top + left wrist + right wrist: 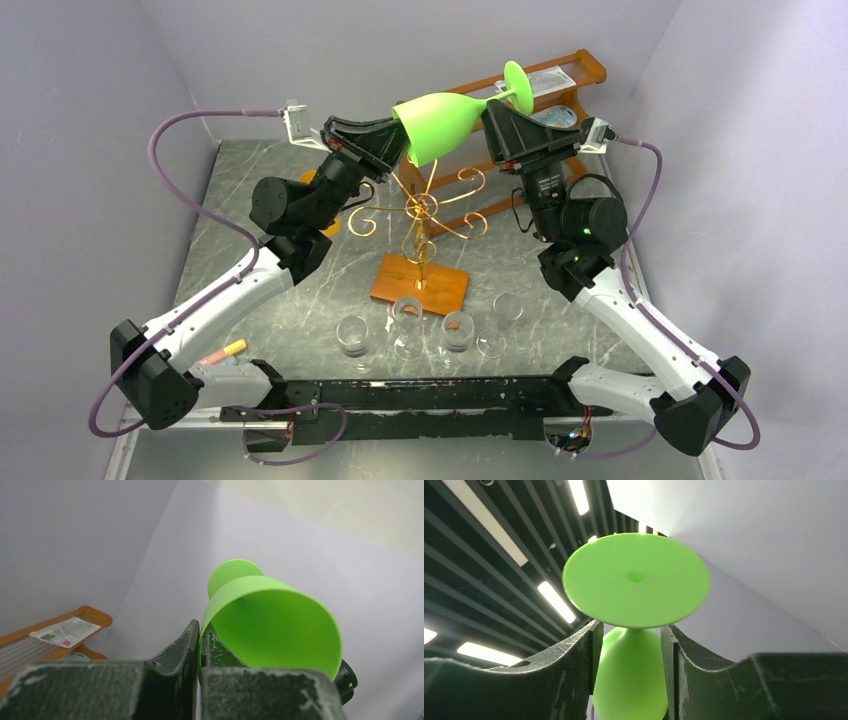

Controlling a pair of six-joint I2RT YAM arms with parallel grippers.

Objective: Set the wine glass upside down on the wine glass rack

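The green wine glass (445, 122) is up in the air, directly above the gold wire wine glass rack (425, 215). It lies tilted on its side, bowl towards my left arm and foot towards the wooden shelf (560, 85) at the back.

The left gripper (200, 630) has its jaws pinched shut on the thin wall of the bowl at the rim. The right gripper (630, 630) has its jaws partly open, straddling the stem at its bowl end. A sliver of gap shows on each side, so I read it as not gripping yet.

My main worry is the handover. If the left lets go before the right has truly clamped, the glass falls onto the rack and the clear glasses (430, 325) on the bench (300, 330). The rim pinch is also a poor hold, since slick plastic could pivot or slide out under any push from the right. If the right jaws land on the taper where stem meets bowl, they could squeeze the glass sideways.

Later, turning it over so close to the curled arms risks snagging a scroll and tipping the rack.
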